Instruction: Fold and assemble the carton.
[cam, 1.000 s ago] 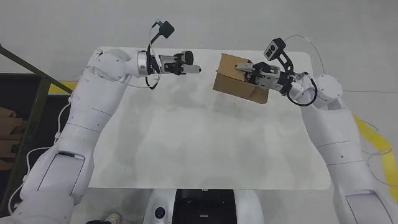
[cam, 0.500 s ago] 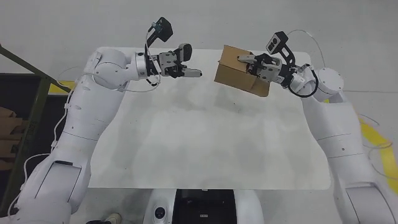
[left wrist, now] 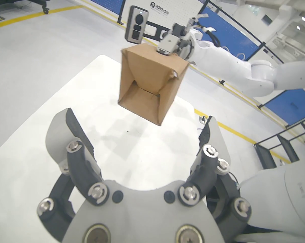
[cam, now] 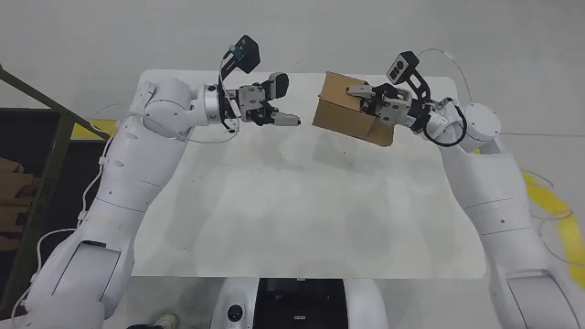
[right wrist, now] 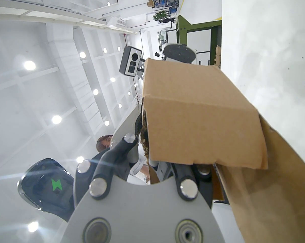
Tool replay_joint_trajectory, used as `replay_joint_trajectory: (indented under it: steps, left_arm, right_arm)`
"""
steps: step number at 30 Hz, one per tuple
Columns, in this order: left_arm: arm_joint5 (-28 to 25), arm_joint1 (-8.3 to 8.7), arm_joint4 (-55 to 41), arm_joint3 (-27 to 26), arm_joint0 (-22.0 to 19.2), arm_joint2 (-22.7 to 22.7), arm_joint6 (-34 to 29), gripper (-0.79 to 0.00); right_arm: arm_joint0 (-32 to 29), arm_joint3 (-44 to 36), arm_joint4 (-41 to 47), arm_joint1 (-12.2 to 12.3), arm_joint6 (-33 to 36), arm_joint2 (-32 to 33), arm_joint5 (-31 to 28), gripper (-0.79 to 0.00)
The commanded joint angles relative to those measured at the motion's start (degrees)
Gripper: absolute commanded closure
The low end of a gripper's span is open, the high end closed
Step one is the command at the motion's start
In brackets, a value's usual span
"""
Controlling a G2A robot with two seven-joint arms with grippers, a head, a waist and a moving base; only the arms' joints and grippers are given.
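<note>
Over the back edge of the white desk [cam: 302, 228], left of the middle, the left gripper [cam: 291, 120] has its black-padded fingers spread wide with nothing between them. Over the last second it's swung round and crept a bit nearer the box, so its camera now looks pretty much straight into the open end. Just to its right, not touching it, the brown cardboard carton [cam: 345, 110] hangs tilted in the air over the back right part of the desk. It's held only by the right gripper [cam: 382, 110], whose fingers are clamped on a wall or flap at its far end. The carton itself has barely shifted, just tipped a little. My read: the right arm is presenting the open end so the left can fold or press the flaps there, and that step isn't done yet.
</note>
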Motion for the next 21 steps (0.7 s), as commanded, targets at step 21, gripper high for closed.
replay_joint_trajectory:
  steps: [21]
  left_arm:
    - [-3.11,-0.62,12.07,5.08,-5.90,14.34,16.48,-0.785]
  right_arm:
    - [2.58,3.93,2.36,-1.07,8.12,-4.10,-3.75,0.000]
